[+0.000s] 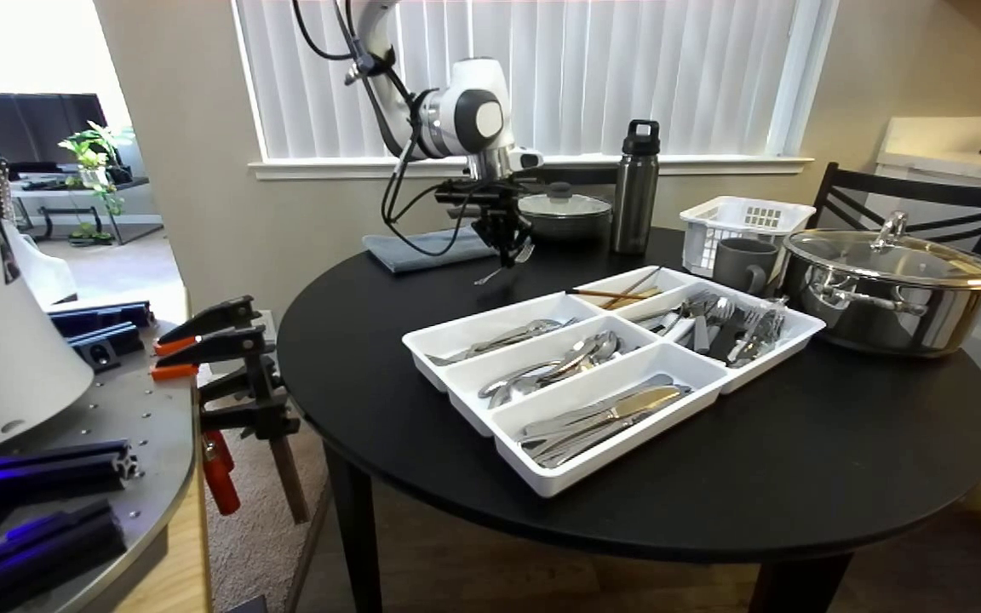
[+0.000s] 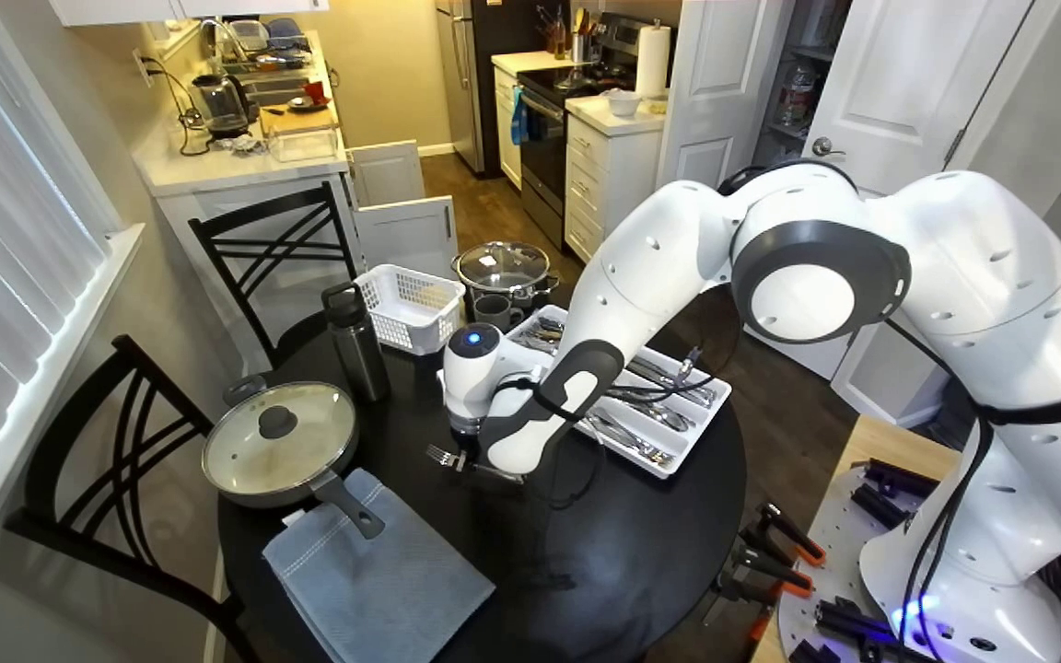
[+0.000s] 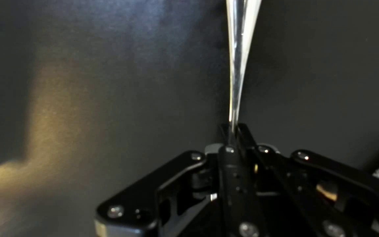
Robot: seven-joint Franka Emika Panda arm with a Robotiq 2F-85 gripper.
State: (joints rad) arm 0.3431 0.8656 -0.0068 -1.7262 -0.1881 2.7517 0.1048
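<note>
My gripper [image 3: 234, 133] is shut on a metal fork [image 3: 239, 49], whose shaft runs up and out of the wrist view. In an exterior view the fork's tines [image 2: 443, 457] stick out to one side below the arm and its handle to the other. Low over the black round table, the gripper [image 1: 514, 254] is between the grey-blue cloth and the white cutlery tray [image 1: 552, 484]. Whether the fork touches the table I cannot tell. Knives [image 1: 618, 417], spoons [image 1: 571, 362] and other cutlery lie sorted in the tray's compartments, with chopsticks [image 1: 627, 294] at the back.
Behind the gripper stand a lidded pan [image 2: 282, 451] and a tall bottle [image 1: 637, 200]. A folded cloth [image 2: 392, 575] lies under the pan's handle. A white basket [image 1: 712, 234], grey mug [image 1: 742, 262] and steel pot [image 1: 891, 302] stand beyond the tray. Chairs [image 2: 125, 479] border the table.
</note>
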